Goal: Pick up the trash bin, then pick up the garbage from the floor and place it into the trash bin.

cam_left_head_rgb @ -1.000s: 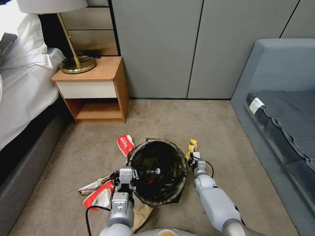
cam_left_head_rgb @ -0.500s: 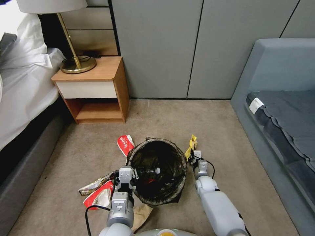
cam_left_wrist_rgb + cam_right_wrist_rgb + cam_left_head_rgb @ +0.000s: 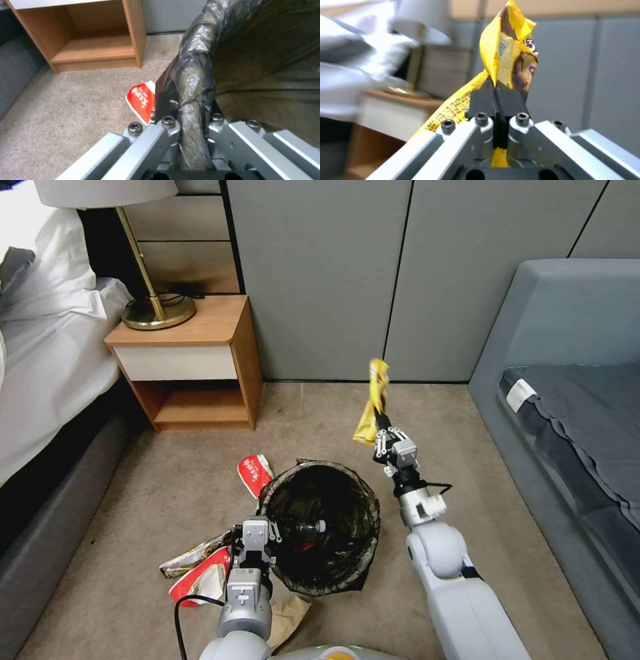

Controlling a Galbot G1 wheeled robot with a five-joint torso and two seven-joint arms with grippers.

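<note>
While the head view looks down on it: the trash bin (image 3: pixel 320 527) is held up off the floor (image 3: pixel 467 447) with its dark-lined mouth open upward, a clear bottle (image 3: pixel 303 527) already lying inside.
Left claw, head view: the left claw (image 3: pixel 257 532) sits at the bin's left rim, clamped on it.
Right claw, head view: the right claw (image 3: pixel 381 433) is raised well clear of the carpet, pinching the yellow wrapper (image 3: pixel 372 403), which stands up from it nearly vertical.
Key relation, head view: the bin mouth lies to the robot's left of the right claw, nearer the robot and lower; judged from this, the wrapper needs to travel left, back and down to end above the opening.
Litter left, head view: a red-and-white wrapper (image 3: pixel 254 474) lies beside the bin's far-left edge, more wrappers (image 3: pixel 197 575) and a brown paper bag (image 3: pixel 288 617) near the left arm.
Left wrist view: the jaws are closed on the liner-wrapped rim (image 3: pixel 193 100), with the nightstand (image 3: pixel 83 37) beyond.
Right wrist view: the jaws are pressed together on the wrapper's lower part, its long axis running away from the claw.
</note>
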